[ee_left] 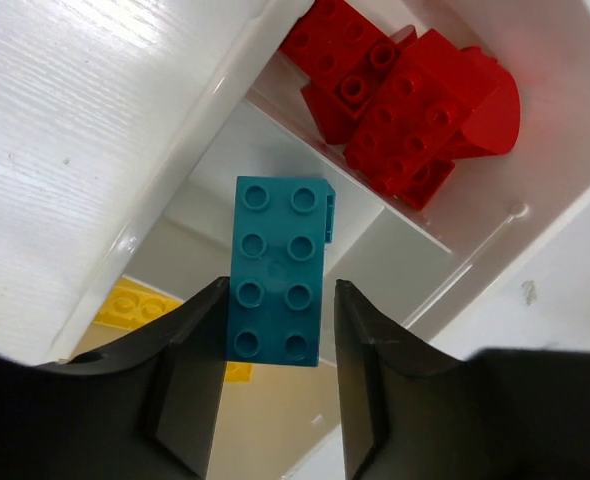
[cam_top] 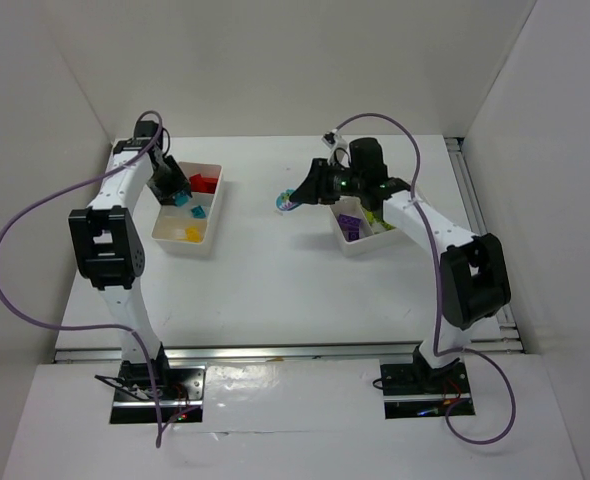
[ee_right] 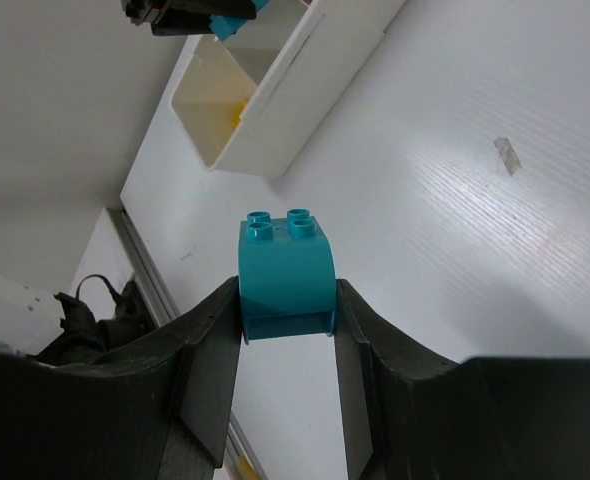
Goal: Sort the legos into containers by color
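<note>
Left gripper (ee_left: pixel 280 290): flanking long cyan brick (ee_left: pixel 277 240); thin gap at one finger, grip impossible to tell.
Brick axis: 12-to-6, above middle compartment (ee_left: pixel 210 190) of left tray (cam_top: pixel 216 215).
Right gripper (ee_right: pixel 286 290): pinching arched cyan brick (ee_right: pixel 283 262).
Bearing, top view: left tray at 9 o'clock of right gripper, well apart; left arm nearer.

Long brick (ee_left: pixel 278 290) and arched brick (ee_right: pixel 285 275) are teal, piled bricks (ee_left: pixel 405 110) red (tray (ee_left: pixel 575 90) white).
</note>
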You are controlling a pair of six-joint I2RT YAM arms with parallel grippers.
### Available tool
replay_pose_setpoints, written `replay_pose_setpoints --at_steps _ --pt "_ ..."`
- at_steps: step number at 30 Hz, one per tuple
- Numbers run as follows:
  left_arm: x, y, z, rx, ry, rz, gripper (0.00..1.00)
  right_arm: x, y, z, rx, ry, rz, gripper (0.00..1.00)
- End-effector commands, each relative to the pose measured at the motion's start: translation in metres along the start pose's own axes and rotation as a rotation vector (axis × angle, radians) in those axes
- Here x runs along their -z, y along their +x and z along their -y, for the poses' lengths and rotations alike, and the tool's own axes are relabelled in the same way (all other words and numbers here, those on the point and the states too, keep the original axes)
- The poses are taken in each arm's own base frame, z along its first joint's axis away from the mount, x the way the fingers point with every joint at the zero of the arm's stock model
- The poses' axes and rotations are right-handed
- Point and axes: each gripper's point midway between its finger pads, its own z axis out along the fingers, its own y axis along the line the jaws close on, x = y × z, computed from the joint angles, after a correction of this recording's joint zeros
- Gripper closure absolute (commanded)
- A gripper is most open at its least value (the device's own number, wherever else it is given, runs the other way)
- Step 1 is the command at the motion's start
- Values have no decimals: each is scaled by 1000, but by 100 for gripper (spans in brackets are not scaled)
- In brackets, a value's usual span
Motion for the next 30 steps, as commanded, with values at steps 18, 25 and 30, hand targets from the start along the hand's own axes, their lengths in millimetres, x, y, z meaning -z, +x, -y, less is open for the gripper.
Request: replay_pose_setpoints --at_steps 18,25,30 --pt "156 -26 14 54 72 294 13 -171 -53 -97 216 -305 66 100" --pt "199 -29 -8 150 47 434 13 -227 -40 -123 269 -395 101 98" --pt "204 -27 -16 156 59 455 13 -250 -27 -118 274 -363 109 96"
